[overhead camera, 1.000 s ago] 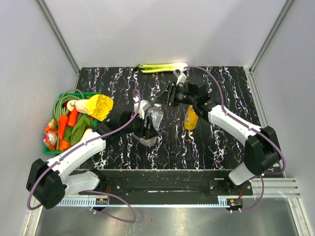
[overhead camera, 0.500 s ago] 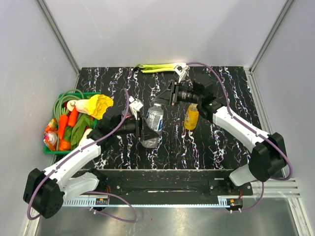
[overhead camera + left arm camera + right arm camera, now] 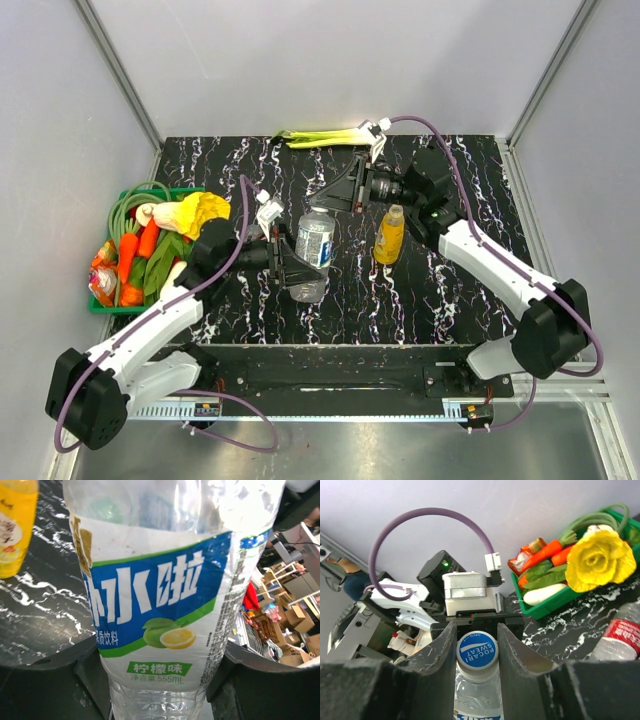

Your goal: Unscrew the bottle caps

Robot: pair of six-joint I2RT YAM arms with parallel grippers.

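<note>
**Cap removal on the blue-green bottle: two-arm hold**

The left gripper is clenched on the bottle. In the left wrist view its two fingers press the clear plastic from either side, below the label. This hold serves as the vise. It keeps the body from turning when the cap is twisted, and it presents the neck toward the right arm, at 1 o'clock of the bottle in the top view. Whether the base rests on the table cannot be told.

The right gripper is lined up on the bottle's axis, so its camera looks straight at the top of the cap. The blue-and-white cap sits on the neck, framed between the two fingers. The jaws stand close on each side of it. The views do not show whether they grip the cap or it lies just beyond the fingertips. This alignment is judged to let a wrist roll turn the cap about its own thread.

Status, as a judgement: the task is at an early stage. The juice bottle stands upright at 3 o'clock of the held bottle, apart from both arms, with its yellow cap on. The red bottle shows its label and part of its clear body at 4 o'clock in the right wrist view.

The basket of vegetables sits at 9 o'clock, well apart.

Caution: the thin wall may flex and slip under torque.
</note>
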